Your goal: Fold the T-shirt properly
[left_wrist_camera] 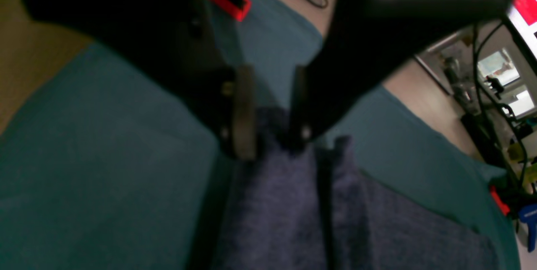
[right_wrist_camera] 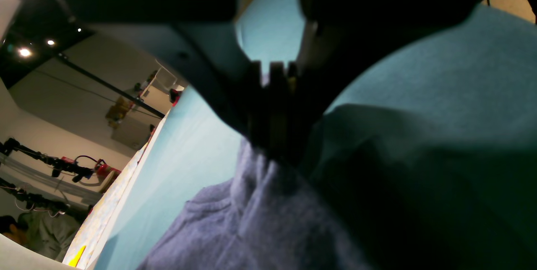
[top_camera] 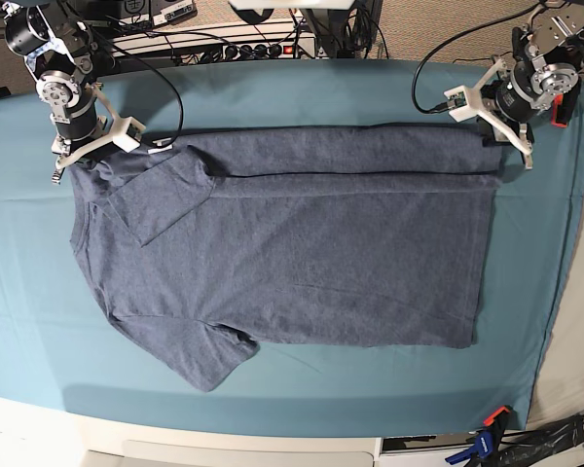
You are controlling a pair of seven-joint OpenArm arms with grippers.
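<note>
The slate blue-grey T-shirt (top_camera: 302,253) lies flat on the table, plain side up, neck end to the left and hem to the right. Its far long edge is folded over in a narrow strip (top_camera: 350,151). My left gripper (top_camera: 501,136) is at the far hem corner. In the left wrist view it (left_wrist_camera: 272,146) is closing on shirt fabric (left_wrist_camera: 285,211) that rises between the fingers. My right gripper (top_camera: 78,161) is at the far shoulder. In the right wrist view it (right_wrist_camera: 275,148) is shut on a bunched ridge of the shirt (right_wrist_camera: 251,219).
The teal table cloth (top_camera: 273,389) covers the table. Cables and a power strip (top_camera: 234,44) run along the far edge. A blue clamp (top_camera: 482,443) and a red one (top_camera: 496,413) sit at the front right corner. The table's right edge (top_camera: 565,292) is close to the hem.
</note>
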